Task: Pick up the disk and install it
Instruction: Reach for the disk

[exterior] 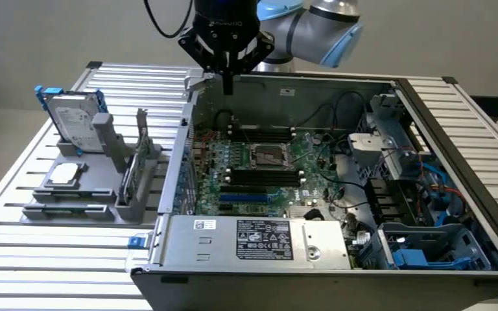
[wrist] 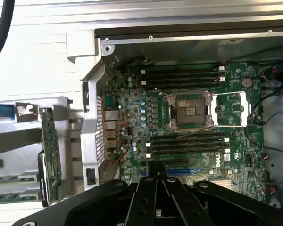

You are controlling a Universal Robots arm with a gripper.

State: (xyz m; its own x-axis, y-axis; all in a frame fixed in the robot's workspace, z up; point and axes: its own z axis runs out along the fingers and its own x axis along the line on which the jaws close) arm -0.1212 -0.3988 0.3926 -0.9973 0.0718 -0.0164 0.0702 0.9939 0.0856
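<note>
The disk [exterior: 72,120], a silver drive with a white label in a blue carrier, stands upright at the back of a grey holder [exterior: 76,194] on the exterior view's left. My gripper [exterior: 228,89] hangs above the back left corner of the open computer case [exterior: 258,243], well apart from the disk, its fingers shut together with nothing between them. In the wrist view the gripper [wrist: 156,178] points down over the motherboard [wrist: 188,117], its black fingers closed on each other.
The holder also carries a small square processor chip [exterior: 65,173] and a thin green card [exterior: 137,165] on edge. Inside the case are the processor socket [exterior: 269,155], cables, and a blue-trimmed bay [exterior: 422,256] at the front right. The slatted table [exterior: 50,259] surrounds everything.
</note>
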